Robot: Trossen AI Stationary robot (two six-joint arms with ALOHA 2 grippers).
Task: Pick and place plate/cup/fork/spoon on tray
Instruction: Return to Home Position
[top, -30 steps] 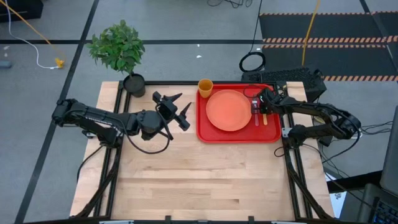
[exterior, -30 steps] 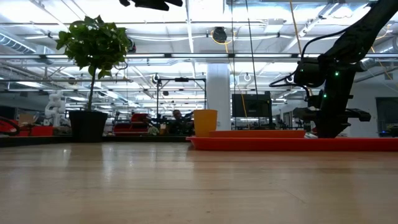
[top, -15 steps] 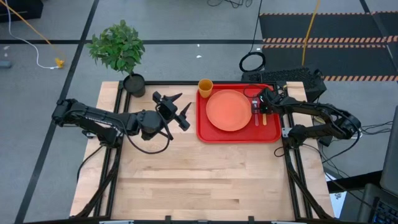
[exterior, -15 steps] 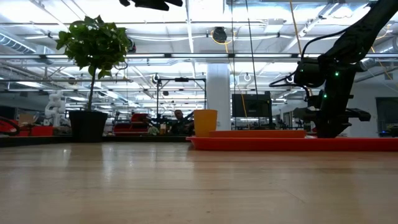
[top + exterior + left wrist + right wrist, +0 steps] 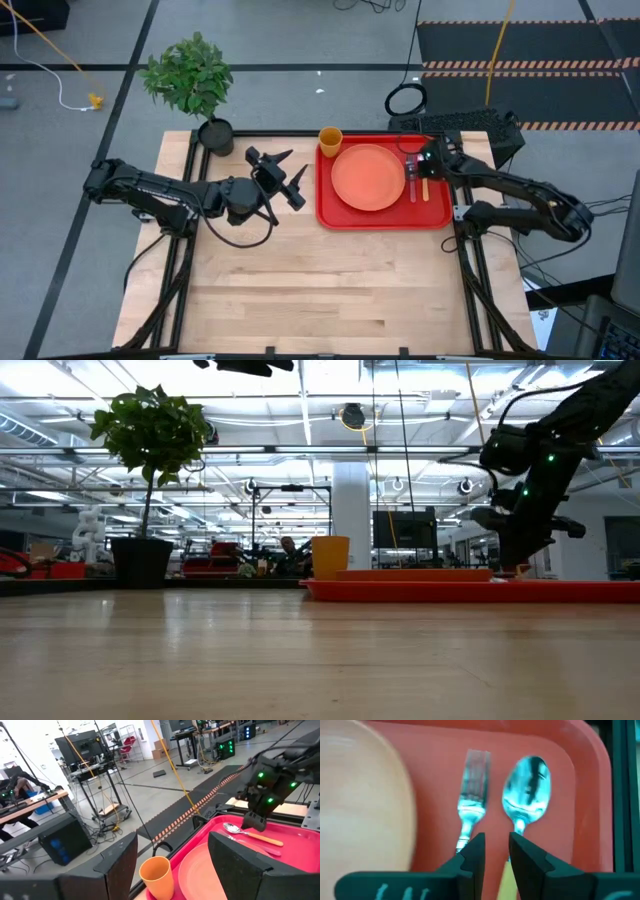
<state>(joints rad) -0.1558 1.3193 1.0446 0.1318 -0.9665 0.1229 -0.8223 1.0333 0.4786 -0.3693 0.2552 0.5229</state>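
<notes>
The red tray (image 5: 440,215) lies at the table's far right. On it lie the salmon-orange plate (image 5: 368,177), the fork (image 5: 411,182) with its pinkish-red handle, and beside it the spoon (image 5: 424,188) with its orange handle. The amber cup (image 5: 330,140) stands at the tray's far left corner. My right gripper (image 5: 431,160) hovers just above the fork (image 5: 472,795) and spoon (image 5: 527,785), fingers a little apart and empty (image 5: 496,850). My left gripper (image 5: 293,165) is open and empty, raised left of the tray; its wrist view faces the cup (image 5: 156,875).
A black pot with a green plant (image 5: 213,133) stands at the table's far left corner. Bare wooden table (image 5: 320,290) takes up the whole near half. Beyond the far edge lie cables and a striped floor mat.
My right gripper has risen off the tray and drawn a little toward the table's right edge. The fork and spoon stay lying on the tray. My left arm has kept still.
</notes>
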